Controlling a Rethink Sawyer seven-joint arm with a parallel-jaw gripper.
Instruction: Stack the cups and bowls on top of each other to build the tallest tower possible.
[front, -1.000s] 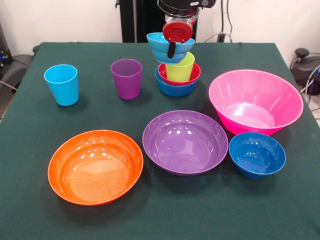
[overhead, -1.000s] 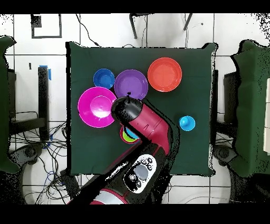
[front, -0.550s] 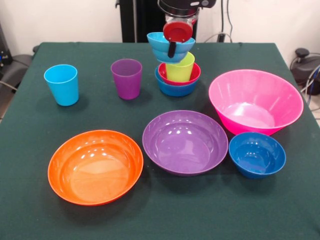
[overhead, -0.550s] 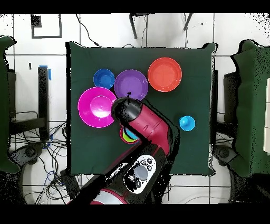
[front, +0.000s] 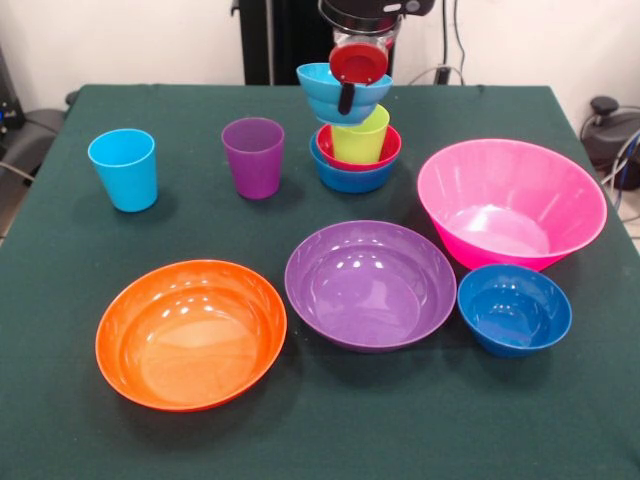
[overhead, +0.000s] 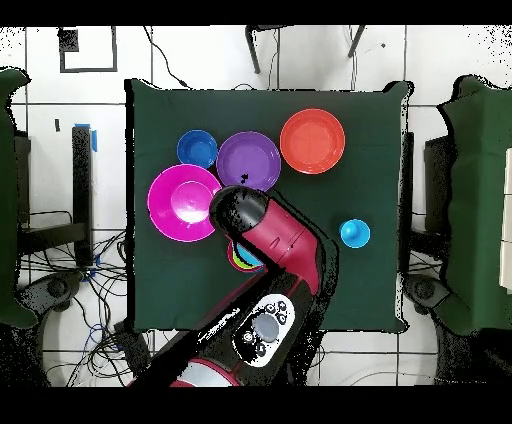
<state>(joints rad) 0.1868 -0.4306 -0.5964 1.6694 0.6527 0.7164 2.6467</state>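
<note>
Tilting cyan bowl (front: 342, 92) atop lime green cup (front: 361, 137), red bowl (front: 359, 157), blue bowl (front: 351, 177)

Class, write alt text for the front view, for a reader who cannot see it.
A robot hand holds a cyan bowl by its rim over a lime cup, which stands in a red bowl inside a blue bowl. Around them on the green table stand two cups and four more bowls.
</note>
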